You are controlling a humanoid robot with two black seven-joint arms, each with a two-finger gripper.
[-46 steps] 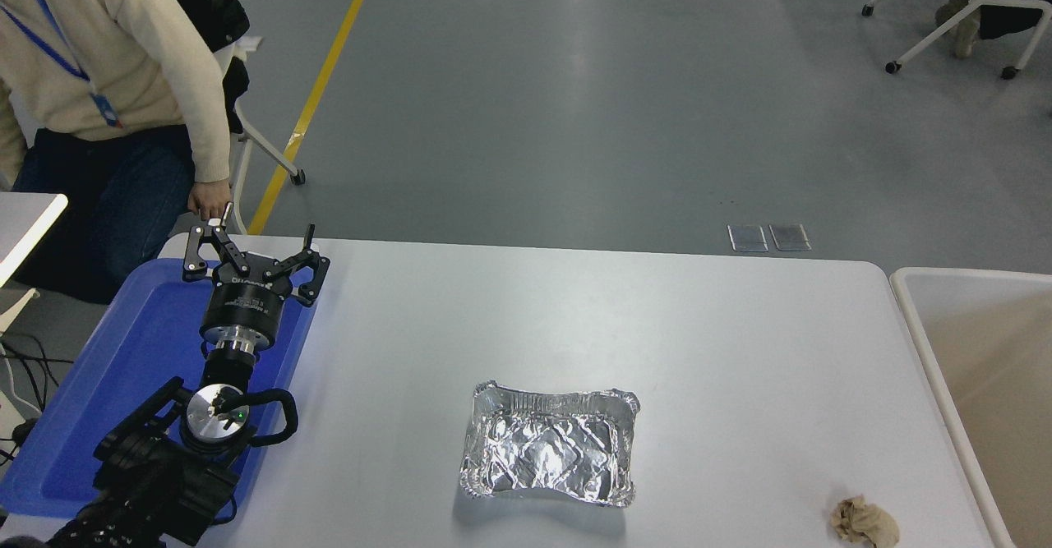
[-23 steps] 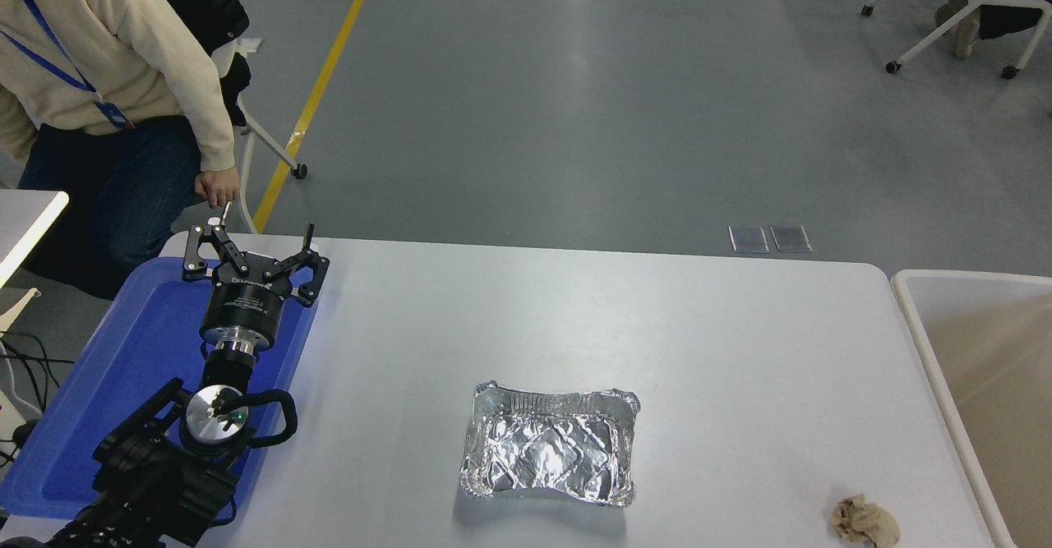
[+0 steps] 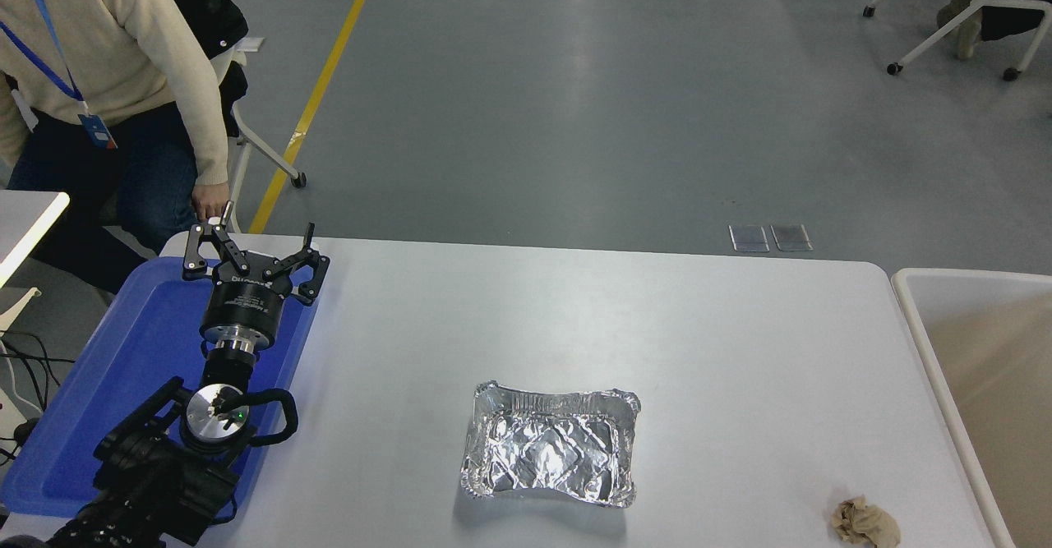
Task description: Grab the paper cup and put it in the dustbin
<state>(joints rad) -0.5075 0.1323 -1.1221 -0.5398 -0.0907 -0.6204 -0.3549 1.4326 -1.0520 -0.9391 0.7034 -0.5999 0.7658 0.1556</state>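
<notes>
Left gripper point(image 3: 251, 240): parked at 9 o'clock over the blue tray point(image 3: 123, 351), fingers spread wide, holding nothing; unmoved over the last second.
Right arm: out of view.
Paper cup: nowhere in view (possibly binned already, only a guess).
Dustbin point(image 3: 929, 343): at 3 o'clock, beside the table.
Changed: the person point(image 3: 99, 63) at 10 o'clock shifted, and my right arm moved out of view.
Others: foil tray point(image 3: 549, 443) at 6 o'clock, brown wad point(image 3: 863, 522) at 5 o'clock.
</notes>
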